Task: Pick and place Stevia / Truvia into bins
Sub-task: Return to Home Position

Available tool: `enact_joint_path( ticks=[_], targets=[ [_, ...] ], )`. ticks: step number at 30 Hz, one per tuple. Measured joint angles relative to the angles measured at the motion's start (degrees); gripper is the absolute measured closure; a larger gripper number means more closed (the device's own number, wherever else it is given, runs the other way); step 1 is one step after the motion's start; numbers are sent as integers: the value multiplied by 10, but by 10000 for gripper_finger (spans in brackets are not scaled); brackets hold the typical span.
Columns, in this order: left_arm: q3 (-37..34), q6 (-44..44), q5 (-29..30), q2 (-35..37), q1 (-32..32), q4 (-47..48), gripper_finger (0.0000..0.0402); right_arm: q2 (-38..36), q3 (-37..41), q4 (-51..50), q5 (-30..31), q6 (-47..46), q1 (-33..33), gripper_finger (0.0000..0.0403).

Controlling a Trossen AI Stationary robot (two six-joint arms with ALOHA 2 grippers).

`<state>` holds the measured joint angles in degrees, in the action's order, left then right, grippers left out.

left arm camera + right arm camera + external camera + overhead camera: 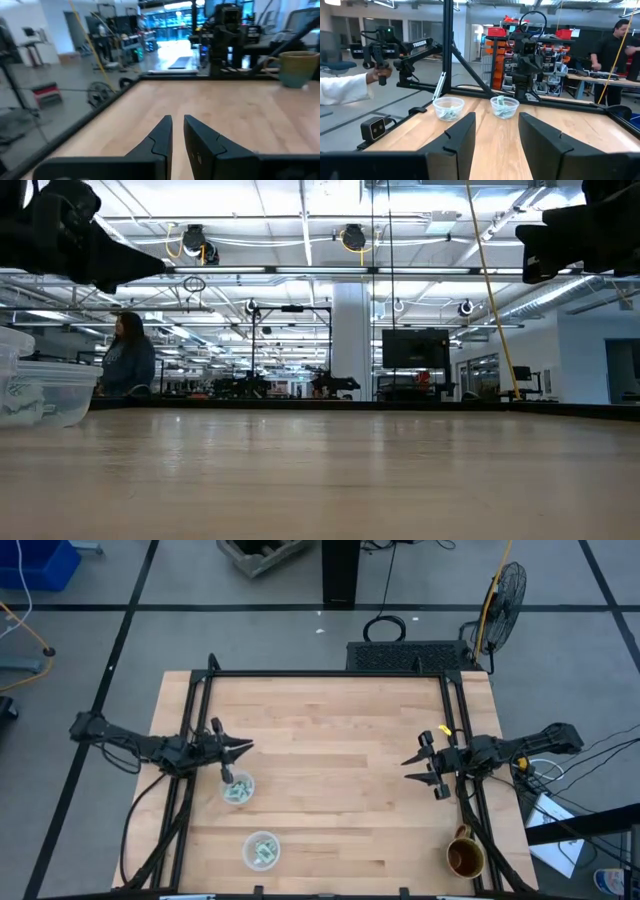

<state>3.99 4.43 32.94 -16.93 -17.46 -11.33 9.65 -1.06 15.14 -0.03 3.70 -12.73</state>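
Sachets fill both cups; left tool nearly closed (right tool spread), both empty.

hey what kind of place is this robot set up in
Probably a robotics lab or workshop in an industrial hall: a wooden table on concrete floor, other robot arms on nearby benches, and exposed ceiling lighting overhead.

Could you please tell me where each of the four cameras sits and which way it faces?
High: above, looking straight down on the table, both arms, two cups holding sachets, and mug.
Low: table height, facing the room; arms dark at the top corners.
Left wrist: past the nearly closed left gripper toward the mug.
Right wrist: past the open right gripper toward the cups.
The high and right wrist views share both cups.
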Motion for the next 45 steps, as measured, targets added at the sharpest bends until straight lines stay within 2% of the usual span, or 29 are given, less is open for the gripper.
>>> enact_joint_path(
  ticks=[7, 13, 17, 23, 27, 33, 37, 45],
  targets=[
    [0, -31, -108, 2, 40, 6, 350, 0, 0, 0, 0, 0, 0, 261],
    [-26, -97, -201, 1, 55, 6, 350, 0, 0, 0, 0, 0, 0, 261],
    [-34, -121, -194, 1, 55, 17, 350, 0, 0, 0, 0, 0, 0, 261],
    [-34, -68, -190, 1, 55, 38, 350, 0, 0, 0, 0, 0, 0, 261],
    [-34, -69, -190, 1, 55, 76, 350, 0, 0, 0, 0, 0, 0, 261],
    [-34, -38, -189, 10, 55, 39, 350, 0, 1, 0, 0, 0, 0, 261],
    [-33, 6, -197, 36, 55, 16, 350, 0, 0, 0, 0, 0, 0, 261],
    [-32, 9, -198, 114, 55, 86, 350, 0, 0, 0, 0, 0, 0, 261]
  ],
)
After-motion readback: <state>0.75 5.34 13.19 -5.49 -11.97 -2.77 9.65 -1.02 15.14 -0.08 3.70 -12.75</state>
